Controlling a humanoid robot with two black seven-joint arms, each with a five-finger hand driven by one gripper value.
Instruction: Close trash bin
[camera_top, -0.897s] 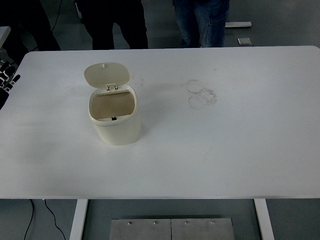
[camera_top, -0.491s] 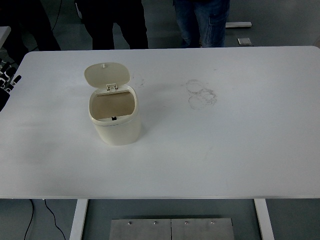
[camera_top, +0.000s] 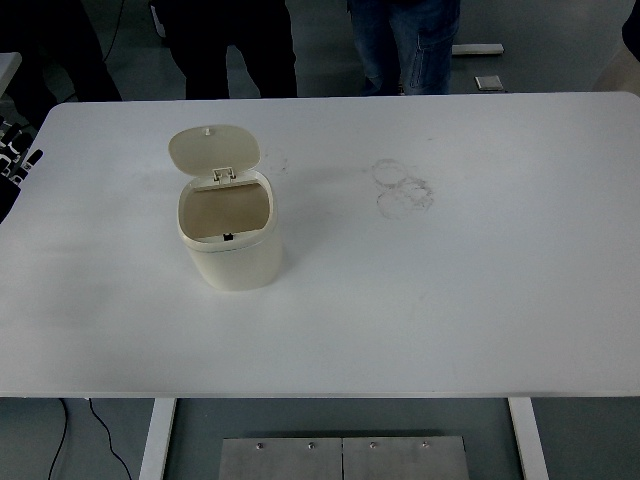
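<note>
Nothing moved on the table since earlier, trash bin (camera_top: 231, 235) upright, lid (camera_top: 214, 148) open, white table (camera_top: 450, 290)

trash bin (camera_top: 232, 250): cream all over, pale and plain
lid (camera_top: 213, 148): same cream, plain
bin interior (camera_top: 225, 212): tan-brown, darker than the outer wall
latch (camera_top: 229, 237): small black spot on the front rim
table (camera_top: 450, 290): white, unpatterned
smudges (camera_top: 402, 187): faint grey ring marks on the white top
table legs (camera_top: 157, 438): white
floor (camera_top: 320, 50): dark grey
person's trousers (camera_top: 408, 40): blue denim
second person's trousers (camera_top: 235, 45): black
left hand (camera_top: 14, 152): black with white patches, at the left edge
cable (camera_top: 62, 440): black
</note>
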